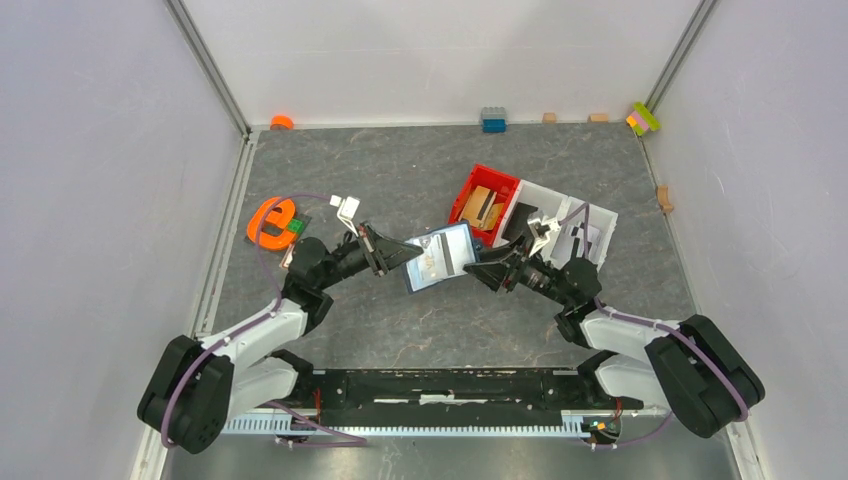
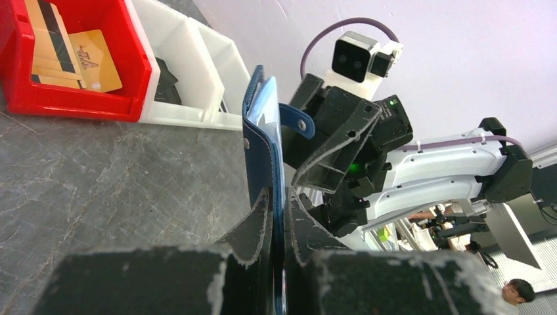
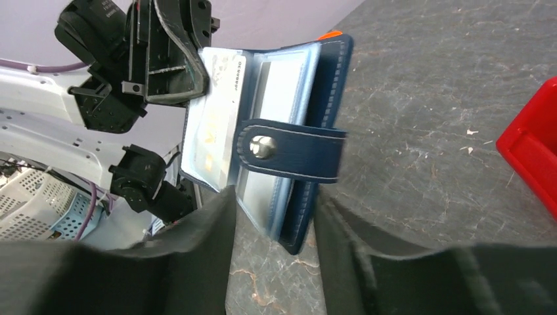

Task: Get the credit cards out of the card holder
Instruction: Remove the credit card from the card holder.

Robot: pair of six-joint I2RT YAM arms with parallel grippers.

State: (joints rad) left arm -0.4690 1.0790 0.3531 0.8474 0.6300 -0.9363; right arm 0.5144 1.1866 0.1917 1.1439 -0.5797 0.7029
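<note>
So here's where I was: the card holder (image 1: 440,257) was up off the table (image 1: 400,330), spread open like a book between my two arms. My left pincer (image 2: 277,200) was clamped tight on one edge of it, fingers pressed flat against the leather. My right pincer (image 3: 272,210) straddled the opposite lower corner with its jaws partway in. Honestly, I couldn't tell if it had bitten down or was just sitting either side. Progress-wise, a little stack of credit cards (image 2: 89,62) was lying in the red tray (image 2: 79,105), so I figured part of the job was done. One card (image 3: 220,118) was showing in a light blue pocket though, with print along its edge, so definitely not finished. The snap tab (image 3: 289,149) flopped right across the pockets and covered a good chunk, so no idea how many more were tucked in there. My own fingers cut off the bottom of the card holder in the right wrist view, the left wrist view only gave it edge-on, and from overhead the inside was a pale blur. The white tray (image 2: 190,65) had something dark in it that I couldn't make out.
</note>
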